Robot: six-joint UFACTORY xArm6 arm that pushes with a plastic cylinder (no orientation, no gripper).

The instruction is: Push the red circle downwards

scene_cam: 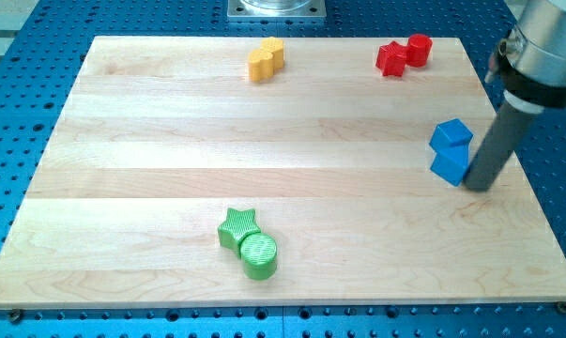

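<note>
The main risk is on the approach: my tip (480, 187) rests just beside the lower blue block (450, 164) at the view's right, so a careless sweep could shove the blue blocks, and the red circle (419, 48) touches a red star-like block (391, 59), which may get dragged along if contact is off-centre. There are no fingers to open or close; the rod holds nothing. The red circle lies near the board's top edge, well above my tip and somewhat toward the view's left.
</note>
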